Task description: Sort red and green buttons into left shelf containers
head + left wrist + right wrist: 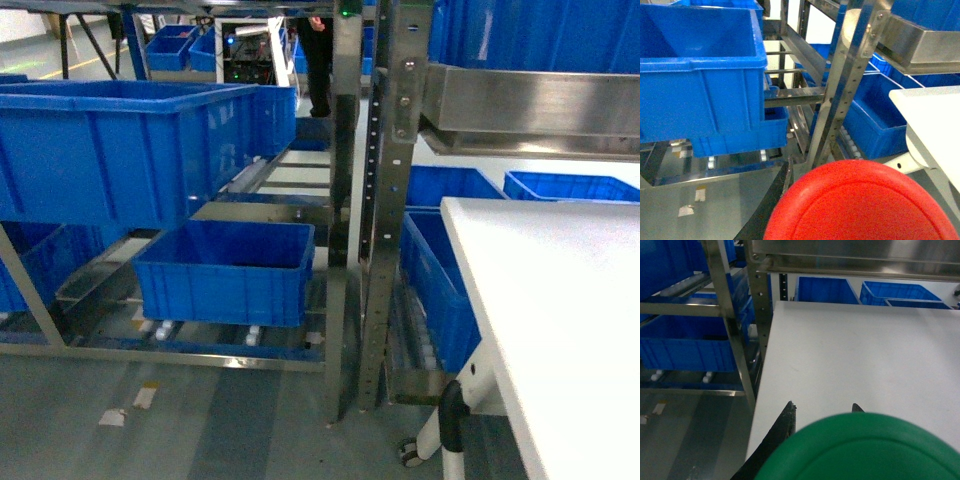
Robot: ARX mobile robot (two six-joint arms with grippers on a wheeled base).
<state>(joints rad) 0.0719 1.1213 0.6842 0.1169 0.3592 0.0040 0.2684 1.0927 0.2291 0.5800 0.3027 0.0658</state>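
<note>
Your left hand (790,172) grips the red button (860,202), its cap filling the wrist view, with the shelf crates (700,70) ahead and to the left. Your right hand (822,412) grips the green button (860,447) above the white table (860,360). No readable writing shows.

The red cap (860,202) fills the bottom of the left wrist view, cut off by the lower edge and hiding the left gripper's tips, so their grip cannot be told. Likewise the green cap (860,447) hides most of the right gripper; only dark finger ends (788,412) show above it. Neither gripper appears in the head view.
</note>
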